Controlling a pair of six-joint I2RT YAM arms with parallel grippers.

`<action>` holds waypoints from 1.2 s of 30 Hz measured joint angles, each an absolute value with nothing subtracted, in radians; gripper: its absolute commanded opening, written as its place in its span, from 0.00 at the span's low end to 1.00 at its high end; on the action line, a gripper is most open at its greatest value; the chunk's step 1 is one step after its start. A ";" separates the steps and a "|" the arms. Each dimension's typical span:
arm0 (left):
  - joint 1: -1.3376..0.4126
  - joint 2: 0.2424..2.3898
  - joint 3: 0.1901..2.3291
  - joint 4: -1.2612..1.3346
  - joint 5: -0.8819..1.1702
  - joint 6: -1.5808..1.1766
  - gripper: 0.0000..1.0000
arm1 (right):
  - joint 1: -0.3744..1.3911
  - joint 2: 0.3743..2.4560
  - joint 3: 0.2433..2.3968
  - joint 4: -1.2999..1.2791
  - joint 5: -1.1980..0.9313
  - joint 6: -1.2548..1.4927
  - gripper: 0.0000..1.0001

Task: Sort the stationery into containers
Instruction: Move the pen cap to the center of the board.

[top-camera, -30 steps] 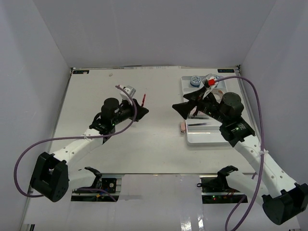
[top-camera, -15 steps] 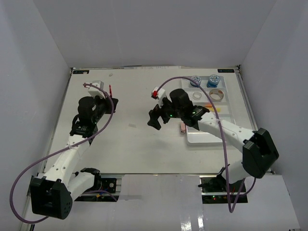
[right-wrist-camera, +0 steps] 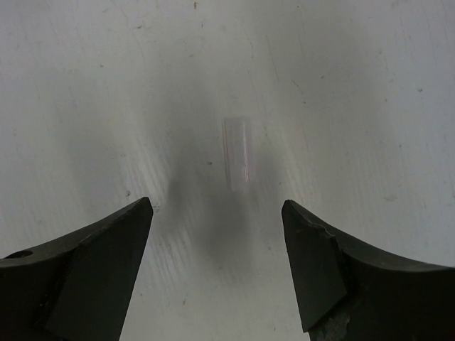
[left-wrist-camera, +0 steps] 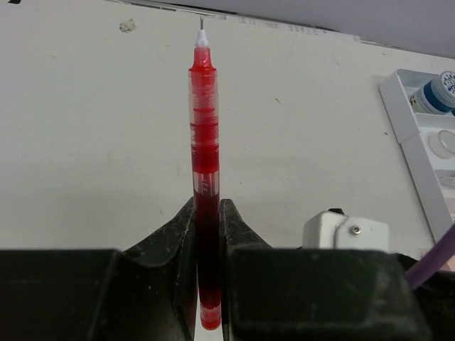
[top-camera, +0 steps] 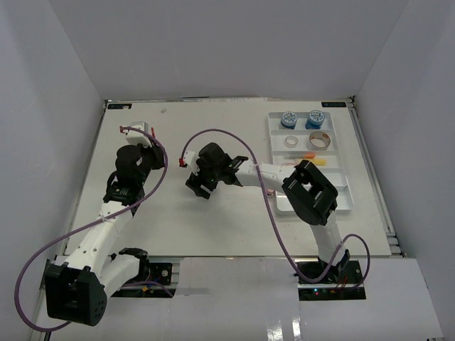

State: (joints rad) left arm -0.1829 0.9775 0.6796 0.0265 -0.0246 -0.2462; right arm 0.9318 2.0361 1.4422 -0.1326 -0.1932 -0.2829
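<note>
My left gripper is shut on a red pen, whose tip points away over the table; from above this gripper sits at the far left. My right gripper hangs open low over the table's middle. Just ahead of its fingertips lies a small clear cap-like tube, untouched. The white divided tray stands at the right. It holds two blue-white tubs, two tape rolls and orange and yellow pieces.
Grey walls close in the table on three sides. Purple cables loop from both arms over the table. The right arm's links stretch from the tray's left edge toward the middle. In the left wrist view the tray's corner shows at the right.
The right arm has swung left from over the tray to the table's middle, jaws open. The left arm has drawn back to the far left with the red pen.
</note>
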 measured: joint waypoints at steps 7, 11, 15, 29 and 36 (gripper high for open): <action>-0.182 0.977 0.680 0.027 -0.047 -0.249 0.00 | 0.944 2.127 1.533 -0.133 -0.171 -0.310 0.71; -0.182 0.975 0.680 0.027 -0.049 -0.252 0.00 | 0.944 2.175 1.574 -0.132 -0.158 -0.315 0.63; -0.182 0.974 0.679 0.027 -0.048 -0.253 0.00 | 0.945 2.197 1.583 -0.125 -0.151 -0.308 0.54; -0.182 0.974 0.678 0.029 -0.022 -0.271 0.00 | 0.958 2.074 1.377 -0.030 -0.050 -0.231 0.15; -0.182 0.974 0.678 0.029 0.023 -0.282 0.00 | 0.958 1.870 1.140 -0.096 0.144 -0.057 0.17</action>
State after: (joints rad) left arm -0.1822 0.9737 0.6777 0.0292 0.0227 -0.2821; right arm 0.9577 1.8698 1.1397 -0.0963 0.1440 -0.0566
